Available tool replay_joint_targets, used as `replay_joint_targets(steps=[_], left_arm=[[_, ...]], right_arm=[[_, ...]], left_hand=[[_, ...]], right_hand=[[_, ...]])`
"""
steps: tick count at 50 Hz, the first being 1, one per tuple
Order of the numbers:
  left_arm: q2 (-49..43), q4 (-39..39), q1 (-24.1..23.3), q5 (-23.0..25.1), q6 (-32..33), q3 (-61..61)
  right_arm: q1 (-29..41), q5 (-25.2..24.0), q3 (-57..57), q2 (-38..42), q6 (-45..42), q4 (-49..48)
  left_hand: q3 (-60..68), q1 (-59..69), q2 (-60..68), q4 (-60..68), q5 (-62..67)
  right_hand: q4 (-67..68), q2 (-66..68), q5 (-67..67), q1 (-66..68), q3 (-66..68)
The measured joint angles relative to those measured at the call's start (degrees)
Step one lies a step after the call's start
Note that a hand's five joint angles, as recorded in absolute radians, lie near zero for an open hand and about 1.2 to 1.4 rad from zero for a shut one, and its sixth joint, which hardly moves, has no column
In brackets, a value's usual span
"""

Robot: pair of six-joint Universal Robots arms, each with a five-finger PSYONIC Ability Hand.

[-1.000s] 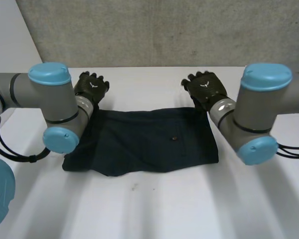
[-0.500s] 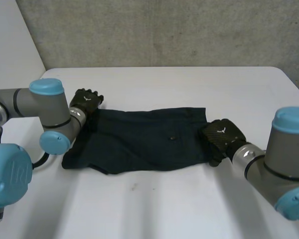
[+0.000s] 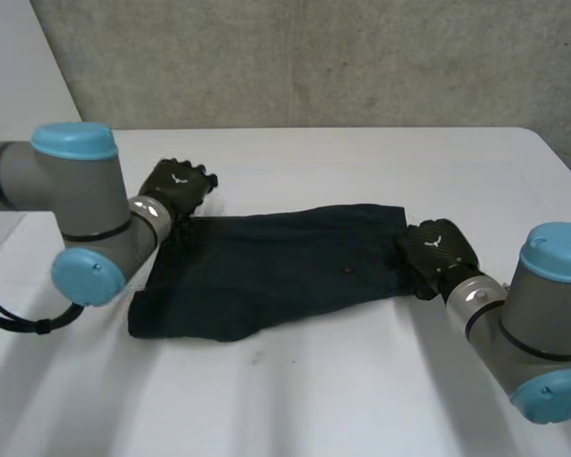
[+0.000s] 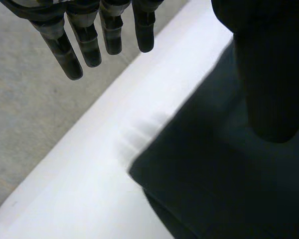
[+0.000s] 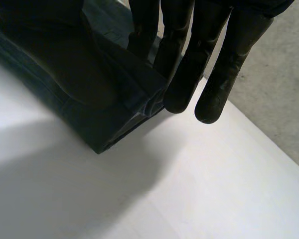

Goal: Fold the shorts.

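Change since half a second ago: right hand (image 3: 436,249) is sitting a little farther out along the table; the near right corner of the shorts (image 3: 276,271) is drawn up and away from the table's near edge. The left arm is swung closer over the left end.

- Shorts, dark: lying spread across the middle of the white table (image 3: 362,390), long side running left to right.
- Right hand: pinching the shorts' right edge, thumb lying on the cloth (image 5: 104,99) and fingers (image 5: 189,74) curling over its bunched corner, which is riding just above the table.
- Left hand (image 3: 176,186): hovering at the far left corner, relaxed and holding nothing; straight fingers (image 4: 89,45) are hanging past the cloth's edge, thumb (image 4: 269,74) above the cloth (image 4: 214,179).
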Motion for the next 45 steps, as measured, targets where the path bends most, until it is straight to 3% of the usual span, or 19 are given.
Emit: replay_joint_targets(steps=[12,19,23,30,39,45], left_arm=[[12.5,-0.3,0.4,0.7,-13.5,-6.8],[17.4,-0.2,0.4,1.0,-16.3,-12.1],[18.8,-0.2,0.4,0.9,-16.4,-14.2],[19.6,0.1,0.2,0.4,-16.5,-16.6],[19.8,0.1,-0.2,0.0,-18.0,-17.4],[20.3,0.1,-0.3,0.0,-19.6,-17.2]], right_arm=[[-5.9,3.2,1.7,-6.0,-4.3,7.1],[-10.8,4.6,1.6,-10.0,-12.0,8.7],[-9.5,4.6,-0.2,-11.6,-16.0,8.7],[3.8,0.2,-7.1,-11.3,-19.4,8.3],[21.4,-14.8,-10.8,-1.6,-20.7,6.4],[24.4,-19.7,-10.6,1.8,-20.8,4.7]], left_hand=[[-0.9,-1.8,-0.8,-0.7,0.0],[-1.0,-1.8,-0.8,-0.7,0.0],[-0.9,-1.8,-0.8,-0.7,0.0],[-0.9,-1.8,-0.8,-0.7,0.0],[-0.9,-1.8,-0.8,-0.7,0.0],[-0.9,-1.8,-0.8,-0.7,0.0]], right_hand=[[0.0,0.0,0.0,0.0,0.0],[0.0,0.0,0.0,2.0,0.0],[0.0,0.0,0.1,2.0,0.0],[0.1,0.0,1.7,2.5,0.0],[0.1,0.0,2.5,3.9,0.0],[-4.5,-4.4,-1.5,-0.4,-4.6]])
